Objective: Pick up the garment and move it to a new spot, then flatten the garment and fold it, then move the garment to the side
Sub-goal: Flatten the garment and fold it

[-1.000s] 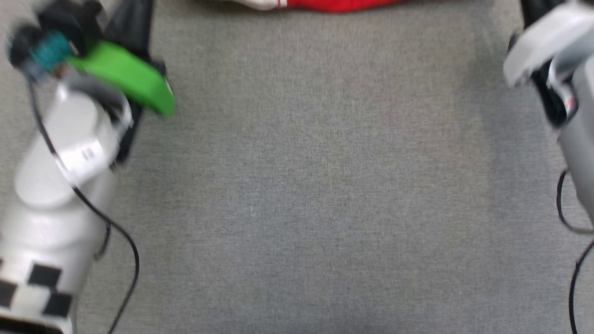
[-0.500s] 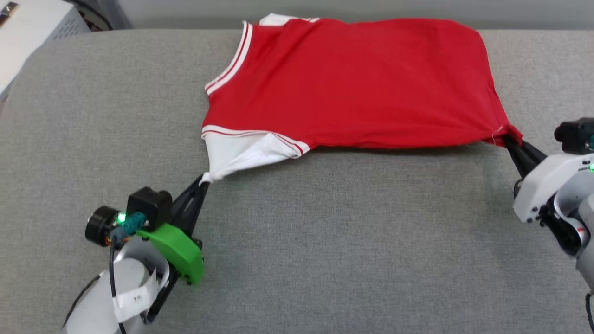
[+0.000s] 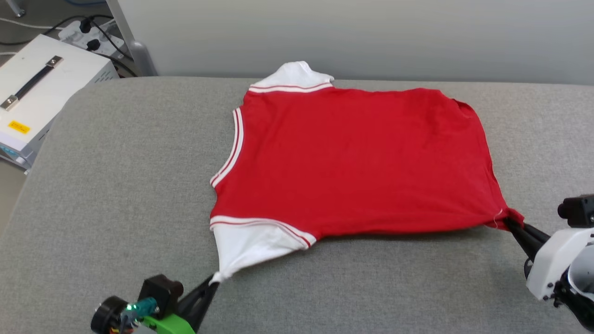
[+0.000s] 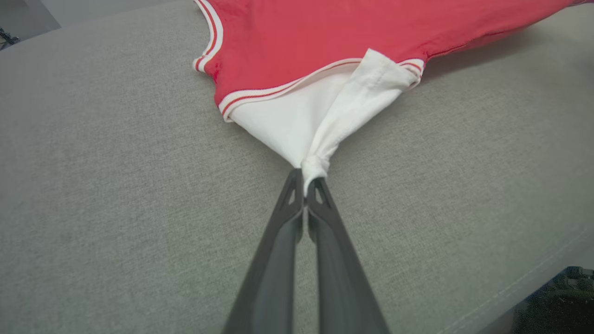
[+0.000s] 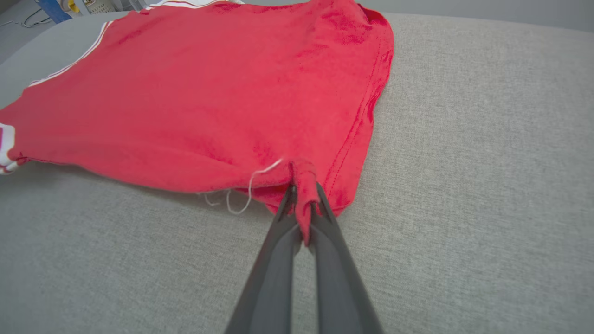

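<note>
The garment [image 3: 352,157], a red T-shirt with white sleeves and striped trim, lies spread on the grey padded surface [image 3: 116,185], neckline to the left and hem to the right. My left gripper [image 3: 214,281] is shut on the tip of the near white sleeve [image 4: 320,116], which is stretched to a point [image 4: 313,168]. My right gripper [image 3: 509,221] is shut on the near hem corner [image 5: 302,178], bunched between the fingers. The far white sleeve [image 3: 294,75] lies at the surface's back edge.
A white box with a dark handle [image 3: 41,88] stands off the surface at the upper left, with cables and a power strip [image 3: 90,35] behind it. A pale wall [image 3: 352,37] runs behind the surface. Bare grey surface lies left of and in front of the shirt.
The head camera has tilted up, so the whole shirt and the wall are in view. Both grippers keep their hold on the sleeve tip and the hem corner; the shirt lies flatter.
</note>
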Controlling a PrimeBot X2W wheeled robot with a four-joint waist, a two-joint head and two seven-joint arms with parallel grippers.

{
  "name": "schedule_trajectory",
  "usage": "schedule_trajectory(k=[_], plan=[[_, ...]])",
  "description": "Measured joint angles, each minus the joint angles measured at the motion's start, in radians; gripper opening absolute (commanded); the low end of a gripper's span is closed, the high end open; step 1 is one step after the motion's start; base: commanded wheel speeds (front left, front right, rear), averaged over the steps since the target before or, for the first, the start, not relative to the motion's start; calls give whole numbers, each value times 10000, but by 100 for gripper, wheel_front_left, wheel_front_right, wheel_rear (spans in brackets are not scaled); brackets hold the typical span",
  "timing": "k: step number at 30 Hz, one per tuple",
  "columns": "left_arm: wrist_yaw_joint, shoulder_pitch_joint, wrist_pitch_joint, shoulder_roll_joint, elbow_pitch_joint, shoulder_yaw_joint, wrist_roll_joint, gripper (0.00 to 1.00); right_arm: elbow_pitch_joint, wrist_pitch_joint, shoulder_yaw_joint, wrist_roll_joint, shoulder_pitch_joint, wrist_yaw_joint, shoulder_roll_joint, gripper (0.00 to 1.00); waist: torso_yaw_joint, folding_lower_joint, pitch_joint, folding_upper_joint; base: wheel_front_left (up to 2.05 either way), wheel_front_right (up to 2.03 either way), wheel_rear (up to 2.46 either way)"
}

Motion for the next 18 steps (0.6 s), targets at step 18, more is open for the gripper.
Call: schedule_trajectory(k=[18], plan=[[380, 2820, 1684, 991, -3043, -1156, -573, 0, -2025, 3181, -1360, 2056, 4189, 0, -830, 0, 68, 1, -911, 0, 0, 0, 0]])
